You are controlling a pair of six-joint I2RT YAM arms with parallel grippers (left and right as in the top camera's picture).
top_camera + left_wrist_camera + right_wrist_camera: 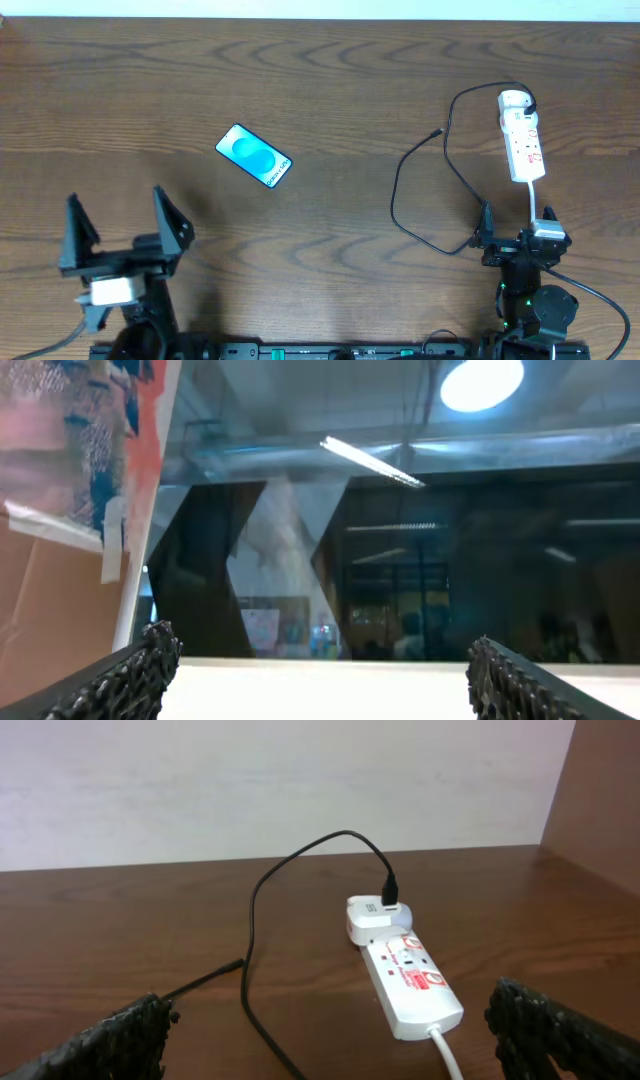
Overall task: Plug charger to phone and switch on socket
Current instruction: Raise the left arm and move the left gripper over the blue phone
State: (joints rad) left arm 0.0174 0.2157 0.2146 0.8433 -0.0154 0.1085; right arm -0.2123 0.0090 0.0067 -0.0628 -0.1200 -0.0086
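Observation:
The phone [254, 156] lies on the table left of centre, its blue and cyan screen lit. The white power strip [522, 136] [405, 976] lies at the right, with a white adapter at its far end. The black charger cable [415, 195] [255, 935] runs from the adapter in loops; its free plug tip [437, 132] [235, 964] rests on the table. My left gripper [125, 228] [320, 680] is open and empty, near the front left, pointing up off the table. My right gripper [515, 225] [330, 1040] is open and empty, just in front of the strip.
The strip's white cord [536, 200] runs toward my right arm. A wooden side wall [600, 810] stands at the right in the right wrist view. The left wrist view shows windows and ceiling lights.

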